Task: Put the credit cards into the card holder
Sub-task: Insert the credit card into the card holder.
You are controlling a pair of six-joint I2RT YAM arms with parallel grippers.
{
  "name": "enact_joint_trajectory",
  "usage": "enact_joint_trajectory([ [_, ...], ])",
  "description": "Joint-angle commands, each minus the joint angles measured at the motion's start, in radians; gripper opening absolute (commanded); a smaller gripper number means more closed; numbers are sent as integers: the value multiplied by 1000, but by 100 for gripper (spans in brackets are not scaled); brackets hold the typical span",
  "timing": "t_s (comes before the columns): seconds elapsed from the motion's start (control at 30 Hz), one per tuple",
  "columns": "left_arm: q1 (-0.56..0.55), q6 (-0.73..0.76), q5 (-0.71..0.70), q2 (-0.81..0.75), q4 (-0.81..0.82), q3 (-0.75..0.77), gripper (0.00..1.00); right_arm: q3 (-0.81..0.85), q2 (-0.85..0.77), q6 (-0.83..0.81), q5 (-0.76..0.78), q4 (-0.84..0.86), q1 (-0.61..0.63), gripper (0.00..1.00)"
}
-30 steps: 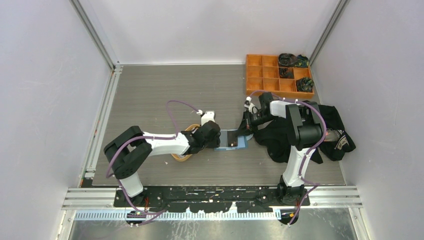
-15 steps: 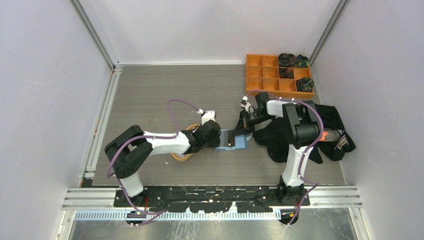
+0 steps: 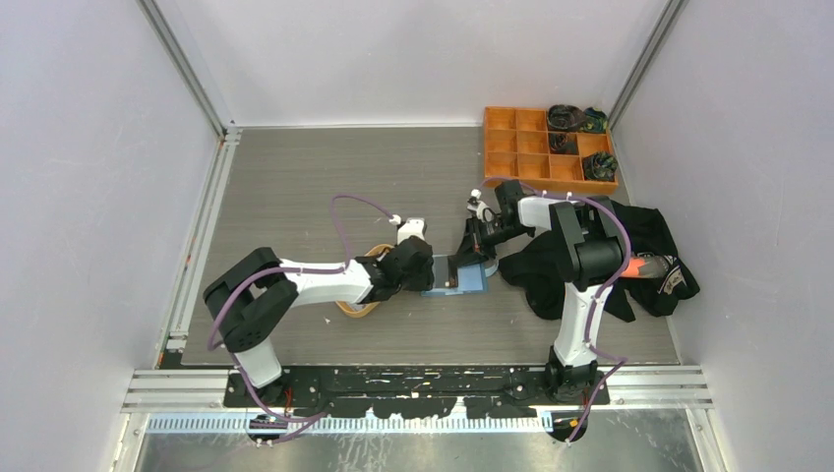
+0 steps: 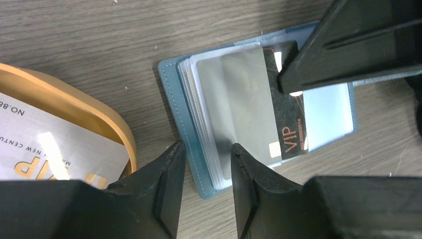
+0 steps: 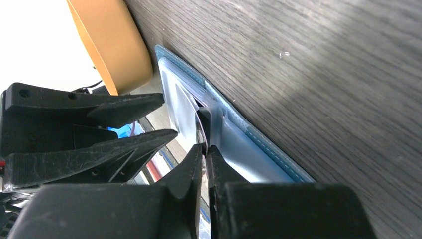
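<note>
Card holder (image 4: 229, 104): blue, stitched, fold-over, laid open and flat near the middle of the grey wood-grain table (image 4: 99, 40), its clear glossy pockets fanned out. Black card (image 4: 288, 124), lettered "VIP", is lodged partway in a pocket. Left gripper (image 4: 204, 152): fingers held apart over the holder's tray-side edge. Right gripper (image 5: 205, 149): fingers nearly together at the card; whether it is gripped cannot be told. Orange oval tray (image 4: 94, 119), smooth-rimmed, is set just beside the holder, with a silver card (image 4: 50, 144) in it.

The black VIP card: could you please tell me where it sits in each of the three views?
Top external: the black VIP card is the dark patch on the blue card holder, table centre.
Left wrist: the card lies right of centre, half under a clear pocket.
Right wrist: the card is a thin dark edge at centre.
Shared landmark: the card holder.
</note>
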Motion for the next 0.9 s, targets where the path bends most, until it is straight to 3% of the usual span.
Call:
enact_joint_trajectory([
  [0.0,-6,42,52,-100,42,-14,40,25,4,-8,49,12,10,12],
  [0.47,-122,97,43,-126,78,46,36,29,11,-16,52,5,11,13],
  [0.87,-188,99,-141,85,-180,330,27,31,10,-20,57,3,11,12],
])
